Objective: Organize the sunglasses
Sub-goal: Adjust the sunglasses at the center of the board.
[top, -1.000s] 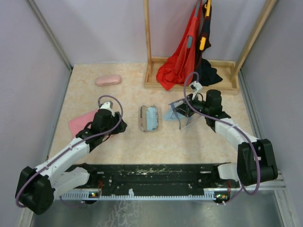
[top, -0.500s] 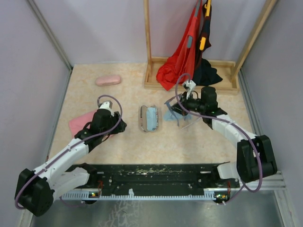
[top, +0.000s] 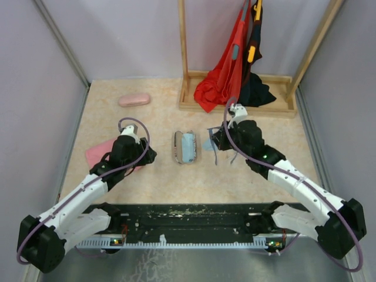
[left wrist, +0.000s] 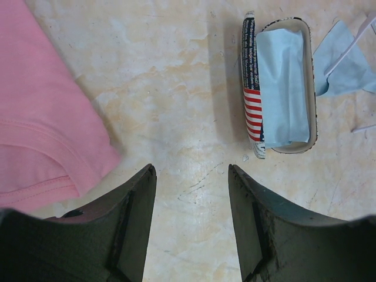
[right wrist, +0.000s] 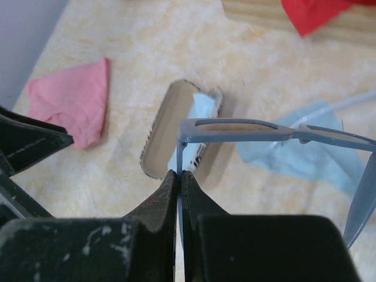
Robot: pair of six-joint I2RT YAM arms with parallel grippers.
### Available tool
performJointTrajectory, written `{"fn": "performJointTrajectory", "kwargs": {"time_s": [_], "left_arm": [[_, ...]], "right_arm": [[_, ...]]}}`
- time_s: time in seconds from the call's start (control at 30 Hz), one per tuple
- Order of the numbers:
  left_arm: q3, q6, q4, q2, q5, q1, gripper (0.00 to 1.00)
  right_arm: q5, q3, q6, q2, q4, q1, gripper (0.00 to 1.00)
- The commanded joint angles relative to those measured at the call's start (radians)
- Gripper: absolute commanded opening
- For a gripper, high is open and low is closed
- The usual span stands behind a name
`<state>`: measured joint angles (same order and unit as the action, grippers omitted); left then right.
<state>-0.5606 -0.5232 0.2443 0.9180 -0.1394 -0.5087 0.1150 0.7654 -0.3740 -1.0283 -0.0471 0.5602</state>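
A: Far L?
B: Pink cloth (top: 100, 153) flat on table (top: 164, 176); pink case (top: 134, 100) further back. L gripper (left wrist: 191, 174) just beside cloth, fingers spread, nothing btwn them.
A: Centre?
B: Flag case (left wrist: 252, 111) lying open, blue cloth (left wrist: 282, 88) tucked inside.
A: Glasses?
B: Grey pair (right wrist: 229, 133) up off table, just R of flag case, above 2nd blue cloth (right wrist: 294, 158). R gripper (right wrist: 179, 174) pinched tight on one temple arm, frame front sticking out sideways.
A: Behind?
B: Wooden rack (top: 183, 47) w/ red garment (top: 223, 76) hanging.
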Motion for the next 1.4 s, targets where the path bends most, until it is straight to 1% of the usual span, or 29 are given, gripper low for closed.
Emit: {"fn": "performJointTrajectory", "kwargs": {"time_s": [0.0, 0.1, 0.17, 0.23, 0.27, 0.4, 0.47, 0.57, 0.73, 0.8, 0.83, 0.87, 0.93, 1.07, 1.17, 1.23, 1.3, 1.37], "left_arm": [[-0.030, 0.000, 0.004, -0.017, 0.010, -0.002, 0.58], [-0.029, -0.004, -0.003, -0.013, 0.026, -0.003, 0.58], [-0.027, -0.006, -0.005, -0.011, 0.032, -0.002, 0.58], [-0.028, -0.005, -0.003, -0.012, 0.033, -0.003, 0.58], [-0.028, -0.007, -0.001, -0.015, 0.033, -0.002, 0.58], [-0.024, -0.003, 0.004, -0.031, 0.030, -0.002, 0.58], [-0.024, -0.003, 0.010, -0.036, 0.027, -0.002, 0.58], [-0.025, -0.004, 0.019, -0.045, 0.025, -0.002, 0.58], [-0.019, -0.006, 0.032, -0.067, 0.023, -0.002, 0.59], [-0.016, -0.007, 0.036, -0.074, 0.021, -0.003, 0.59], [-0.015, -0.007, 0.038, -0.076, 0.019, -0.003, 0.59], [-0.014, -0.008, 0.040, -0.079, 0.019, -0.002, 0.59], [-0.012, -0.008, 0.042, -0.084, 0.017, -0.003, 0.59], [-0.009, -0.008, 0.039, -0.090, 0.018, -0.002, 0.59], [-0.011, -0.007, 0.023, -0.084, 0.040, -0.002, 0.59], [-0.023, 0.004, 0.019, -0.076, 0.064, -0.003, 0.59], [-0.037, 0.019, 0.026, -0.067, 0.072, -0.003, 0.59], [-0.051, 0.029, 0.038, -0.058, 0.069, -0.003, 0.59]], "right_arm": [[-0.438, 0.093, -0.219, -0.006, -0.323, 0.136, 0.00], [-0.568, 0.133, -0.324, -0.075, -0.460, 0.228, 0.00], [-0.635, 0.171, -0.380, -0.160, -0.551, 0.284, 0.00], [-0.708, 0.206, -0.441, -0.230, -0.605, 0.332, 0.00], [-0.720, 0.219, -0.453, -0.263, -0.616, 0.343, 0.00], [-0.695, 0.240, -0.492, -0.369, -0.591, 0.356, 0.00], [-0.650, 0.236, -0.495, -0.414, -0.551, 0.352, 0.03], [-0.569, 0.232, -0.495, -0.469, -0.474, 0.342, 0.06], [-0.491, 0.255, -0.480, -0.533, -0.412, 0.331, 0.21], [-0.458, 0.256, -0.458, -0.531, -0.395, 0.317, 0.25], [-0.448, 0.255, -0.443, -0.523, -0.390, 0.310, 0.30], [-0.435, 0.252, -0.420, -0.503, -0.385, 0.302, 0.33], [-0.413, 0.238, -0.349, -0.455, -0.370, 0.289, 0.35], [-0.379, 0.213, -0.125, -0.352, -0.378, 0.254, 0.34], [-0.338, 0.141, -0.011, -0.280, -0.369, 0.166, 0.31], [-0.217, 0.115, 0.045, -0.244, -0.392, 0.062, 0.31], [-0.095, 0.106, 0.070, -0.223, -0.419, -0.039, 0.33], [-0.077, 0.106, 0.105, -0.217, -0.438, -0.079, 0.35]]}}
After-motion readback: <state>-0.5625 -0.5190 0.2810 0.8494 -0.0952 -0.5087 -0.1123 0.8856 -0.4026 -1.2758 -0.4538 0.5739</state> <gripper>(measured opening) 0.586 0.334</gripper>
